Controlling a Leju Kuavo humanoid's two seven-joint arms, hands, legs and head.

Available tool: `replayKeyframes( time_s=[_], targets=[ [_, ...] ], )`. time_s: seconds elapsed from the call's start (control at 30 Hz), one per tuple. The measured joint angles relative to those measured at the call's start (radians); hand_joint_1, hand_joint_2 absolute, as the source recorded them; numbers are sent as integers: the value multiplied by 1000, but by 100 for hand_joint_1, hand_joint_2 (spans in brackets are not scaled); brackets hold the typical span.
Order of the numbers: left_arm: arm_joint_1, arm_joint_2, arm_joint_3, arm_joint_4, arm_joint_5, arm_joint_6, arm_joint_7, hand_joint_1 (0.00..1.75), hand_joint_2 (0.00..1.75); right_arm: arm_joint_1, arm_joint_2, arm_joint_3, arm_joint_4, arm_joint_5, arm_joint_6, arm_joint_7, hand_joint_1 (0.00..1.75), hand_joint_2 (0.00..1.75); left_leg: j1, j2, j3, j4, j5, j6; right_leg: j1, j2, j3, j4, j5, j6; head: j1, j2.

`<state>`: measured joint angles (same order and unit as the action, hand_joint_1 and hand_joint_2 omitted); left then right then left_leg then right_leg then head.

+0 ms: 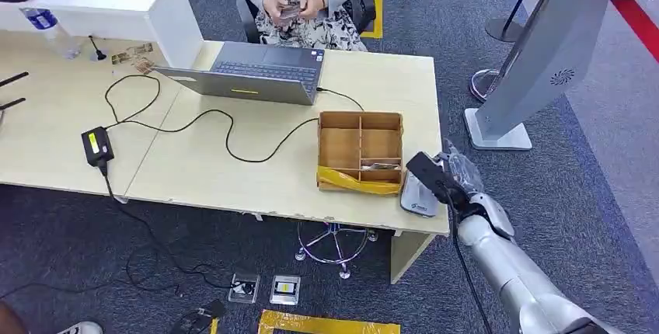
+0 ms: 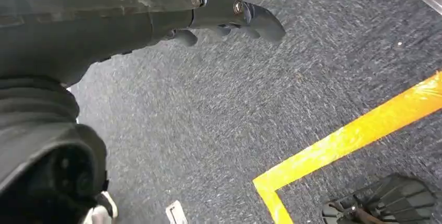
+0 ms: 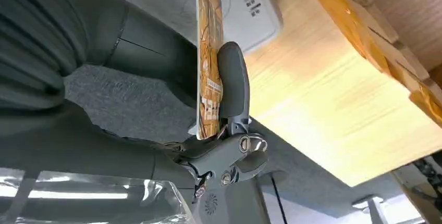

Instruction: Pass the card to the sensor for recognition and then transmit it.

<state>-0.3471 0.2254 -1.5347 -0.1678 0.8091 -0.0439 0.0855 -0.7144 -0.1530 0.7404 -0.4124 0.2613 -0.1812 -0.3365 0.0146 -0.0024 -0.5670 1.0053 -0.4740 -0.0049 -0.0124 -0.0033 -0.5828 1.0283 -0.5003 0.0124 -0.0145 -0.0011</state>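
A: Where is the card (image 3: 208, 57) now?

B: Pinched edge-on in my right hand (image 1: 440, 179), fingers (image 3: 233, 81) clamped against its face, hovering just over the grey sensor (image 1: 417, 196) at the desk (image 1: 233, 179) corner beside the wooden box (image 1: 360, 151).

A: And your left hand (image 2: 229, 18)?

B: Hanging over the carpet, fingers loosely curled in, holding nothing.

A: What could go wrong?

B: I judge 2 risks: the thin pinch could let the card slip, or a tilted card might not read.
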Motion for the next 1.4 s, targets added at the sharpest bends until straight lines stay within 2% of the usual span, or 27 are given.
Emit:
replayKeyframes(
  time_s=[0.17,0.67,0.87,1.1,1.2,1.4],
  targets=[
    [21,1,8,0,27,12,-17,0,0,-3,1,-3,14,-4,35,9,175,175,0,0,0,0,0,0,0,0,0,0,0,0,0,0],
    [38,1,26,0,40,21,-26,0,0,-9,-4,-11,37,19,53,9,175,175,0,0,1,0,0,0,0,0,0,0,0,0,0,0],
    [38,1,35,0,42,34,-25,0,0,-15,-16,-20,55,8,64,32,175,175,0,0,1,0,0,0,0,0,0,0,0,0,0,0],
    [39,1,37,0,42,37,-23,0,0,-22,-24,-32,64,6,66,33,175,175,0,0,1,0,0,0,0,0,0,0,0,0,0,0],
    [39,1,37,0,38,39,-21,0,0,-29,-23,-38,68,-2,52,14,175,175,0,0,0,0,0,0,0,0,1,0,0,0,0,0],
    [39,-1,38,0,31,43,-21,0,0,-74,-21,-45,68,-3,52,19,175,175,0,0,0,0,0,0,0,-1,0,0,0,0,0,0]
  ],
)
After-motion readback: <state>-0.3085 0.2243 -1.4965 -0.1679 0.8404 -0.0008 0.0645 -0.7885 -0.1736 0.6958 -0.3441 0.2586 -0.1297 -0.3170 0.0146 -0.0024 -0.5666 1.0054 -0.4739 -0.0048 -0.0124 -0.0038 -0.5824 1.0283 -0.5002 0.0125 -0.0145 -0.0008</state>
